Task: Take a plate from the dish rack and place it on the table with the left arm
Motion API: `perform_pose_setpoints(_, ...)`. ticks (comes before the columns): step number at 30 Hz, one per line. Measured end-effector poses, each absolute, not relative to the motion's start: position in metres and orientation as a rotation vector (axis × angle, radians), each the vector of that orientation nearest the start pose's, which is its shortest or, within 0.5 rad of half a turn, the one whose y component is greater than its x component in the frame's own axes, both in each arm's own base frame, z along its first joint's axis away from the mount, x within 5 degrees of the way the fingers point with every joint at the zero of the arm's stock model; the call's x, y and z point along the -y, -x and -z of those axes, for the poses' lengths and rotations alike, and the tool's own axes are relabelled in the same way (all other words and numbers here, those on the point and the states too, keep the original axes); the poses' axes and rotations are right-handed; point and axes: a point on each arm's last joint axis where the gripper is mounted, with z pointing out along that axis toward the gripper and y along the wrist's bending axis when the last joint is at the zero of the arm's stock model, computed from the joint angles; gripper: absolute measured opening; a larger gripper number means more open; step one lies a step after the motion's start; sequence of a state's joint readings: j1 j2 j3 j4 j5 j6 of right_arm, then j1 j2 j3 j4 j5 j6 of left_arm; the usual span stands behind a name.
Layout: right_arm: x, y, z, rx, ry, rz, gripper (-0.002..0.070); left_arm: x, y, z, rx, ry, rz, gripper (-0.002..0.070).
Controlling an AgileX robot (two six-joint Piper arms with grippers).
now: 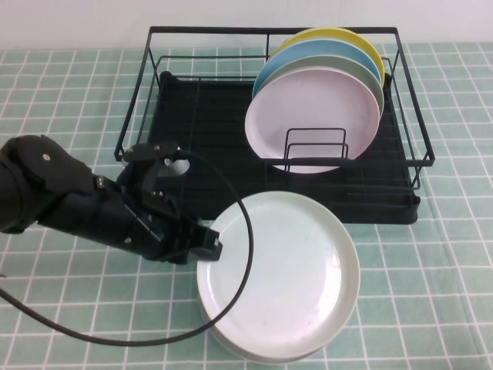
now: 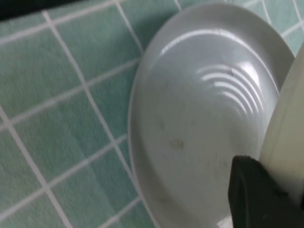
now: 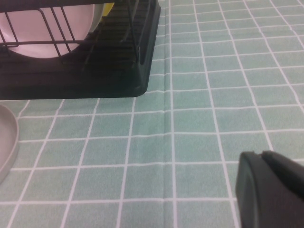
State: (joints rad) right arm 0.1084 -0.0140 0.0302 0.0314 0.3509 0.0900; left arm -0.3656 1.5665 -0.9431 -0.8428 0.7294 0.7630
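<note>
My left gripper (image 1: 206, 247) is shut on the left rim of a plain white plate (image 1: 285, 262) and holds it low over the table (image 1: 431, 308), in front of the dish rack (image 1: 269, 31). A second white plate (image 1: 254, 356) lies on the cloth right under it, its edge showing below. In the left wrist view the lower plate (image 2: 199, 123) lies flat and the held plate's rim (image 2: 287, 118) runs beside my gripper's black finger (image 2: 256, 194). My right gripper (image 3: 273, 190) is shut and empty, low over the cloth, right of the rack (image 3: 95, 71).
In the rack several plates stand on edge at the right: pale pink (image 1: 312, 116) in front, then grey-green, blue (image 1: 308, 58) and yellow (image 1: 347, 37). The rack's left half holds no plates. A black cable (image 1: 246, 254) loops over the held plate.
</note>
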Motion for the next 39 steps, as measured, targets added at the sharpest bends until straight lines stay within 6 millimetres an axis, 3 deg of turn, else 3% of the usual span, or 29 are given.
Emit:
perform_pose_setpoints(4, -0.007, -0.053, -0.172, -1.854, -0.003, -0.169, -0.0018, 0.152, -0.271, -0.221, -2.513, -0.717, 0.787, 0.0022)
perform_pose_setpoints(14, -0.007, -0.053, -0.172, -1.854, -0.003, -0.169, -0.0018, 0.156, -0.281, -0.178, -2.633, -0.734, 0.801, 0.0046)
perform_pose_setpoints(17, -0.007, -0.053, -0.172, -1.854, -0.003, -0.169, -0.0018, 0.157, -0.282, -0.176, -2.614, -0.789, 0.789, 0.0134)
perform_pose_setpoints(23, -0.007, -0.053, -0.172, -1.854, -0.003, -0.169, -0.0018, 0.162, -0.29, -0.192, -2.549, -0.869, 0.808, 0.0386)
perform_pose_setpoints(27, -0.007, -0.053, -0.172, -1.854, -0.003, -0.169, -0.0018, 0.163, -0.296, -0.209, -2.501, -0.936, 0.765, 0.0438)
perform_pose_setpoints(31, -0.007, -0.053, -0.172, -1.854, -0.003, -0.169, -0.0018, 0.154, -0.295, -0.238, -2.466, -0.968, 0.607, 0.0393)
perform_pose_setpoints(37, -0.007, -0.053, -0.172, -1.854, -0.003, -0.169, -0.0018, 0.125, -0.277, -0.29, -2.385, -0.972, 0.264, 0.0066)
perform_pose_setpoints(39, -0.007, -0.053, -0.172, -1.854, -0.003, -0.169, -0.0018, 0.118, -0.267, -0.302, -2.343, -0.949, 0.205, 0.003)
